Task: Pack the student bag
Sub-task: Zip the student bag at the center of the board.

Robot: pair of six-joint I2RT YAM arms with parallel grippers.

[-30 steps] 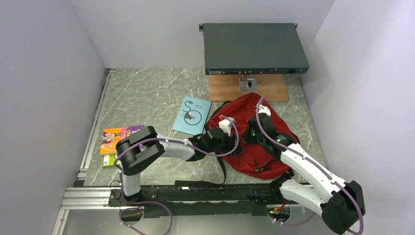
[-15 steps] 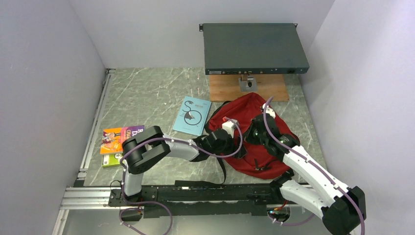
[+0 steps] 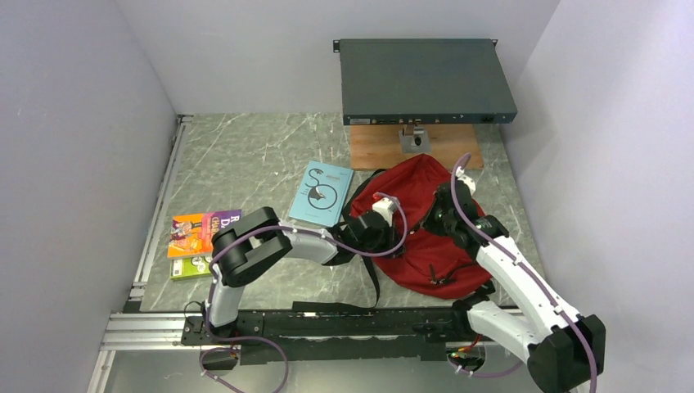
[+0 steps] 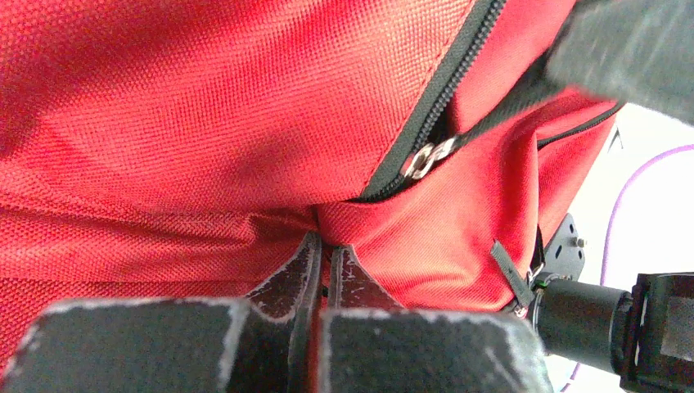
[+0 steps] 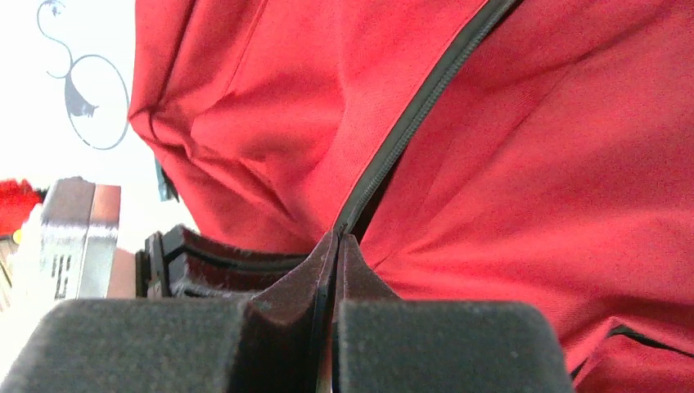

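The student bag [image 3: 413,176], a dark red backpack with black zipper trim, lies right of the table's middle. My left gripper [image 3: 398,232] reaches in from the left and is shut on a fold of the bag's red fabric [image 4: 326,244], just below the black zipper and its silver pull [image 4: 421,160]. Opposite it, my right gripper [image 3: 434,218] is shut on the zipper's black pull tab, where the black zipper line [image 5: 409,123] runs up from its tips. The bag's inside is hidden.
A teal book [image 3: 322,193] lies just left of the bag. A colourful book [image 3: 200,232] and a green one [image 3: 187,267] sit at the near left. A grey flat device [image 3: 425,80] and a wooden board [image 3: 413,147] stand at the back. Black straps [image 3: 372,282] trail toward the near edge.
My left gripper moved down and closed on the bag's fabric. My right gripper, still shut on the zipper's pull tab, moved back and right, pulling the tab with it.
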